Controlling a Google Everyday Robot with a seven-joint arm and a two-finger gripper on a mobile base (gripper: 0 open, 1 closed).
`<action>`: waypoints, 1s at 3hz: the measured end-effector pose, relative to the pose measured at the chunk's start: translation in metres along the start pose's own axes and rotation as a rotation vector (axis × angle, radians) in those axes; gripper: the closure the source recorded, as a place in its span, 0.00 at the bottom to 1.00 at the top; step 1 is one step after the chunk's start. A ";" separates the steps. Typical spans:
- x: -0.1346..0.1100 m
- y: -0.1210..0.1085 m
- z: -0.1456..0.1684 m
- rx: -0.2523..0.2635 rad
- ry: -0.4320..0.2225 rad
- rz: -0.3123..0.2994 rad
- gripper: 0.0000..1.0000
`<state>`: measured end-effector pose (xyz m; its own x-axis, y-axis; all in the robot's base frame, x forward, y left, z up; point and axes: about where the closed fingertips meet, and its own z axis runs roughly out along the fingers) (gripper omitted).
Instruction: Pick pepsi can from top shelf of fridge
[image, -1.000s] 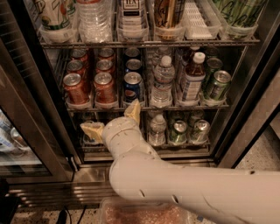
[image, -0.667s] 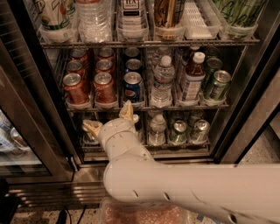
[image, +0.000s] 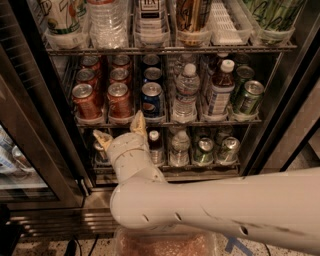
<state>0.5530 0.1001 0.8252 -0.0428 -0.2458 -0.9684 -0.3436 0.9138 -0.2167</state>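
Note:
The fridge (image: 286, 95) stands open with its wire shelves in front of me. The middle shelf (image: 216, 121) holds lanes of red cans, blue cans, small bottles and green cans. Two front red cans (image: 119, 99) stand side by side at its left, with more behind them. My gripper (image: 120, 131) is open and empty, just below the front edge of this shelf. Its fingertips (image: 138, 123) point up under the red cans and touch none of them. My white arm (image: 225, 210) crosses the lower frame.
A blue can (image: 151, 97) stands right of the red cans, then water bottles (image: 186, 92) and green cans (image: 248, 96). The rack above (image: 165, 49) holds large bottles and tall cans. Small bottles and cans (image: 202, 150) fill the shelf below. The glass door (image: 30, 150) stands at left, above the ribbed steel base (image: 50, 220).
My gripper has moved a little up and to the left, closer to the front edge under the red cans. The cans have not moved.

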 end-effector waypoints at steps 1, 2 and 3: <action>-0.003 -0.004 0.009 0.030 -0.035 0.002 0.17; -0.004 -0.009 0.020 0.059 -0.062 0.007 0.21; -0.007 -0.011 0.030 0.086 -0.094 0.011 0.25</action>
<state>0.5856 0.1016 0.8308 0.0438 -0.2076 -0.9772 -0.2614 0.9417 -0.2117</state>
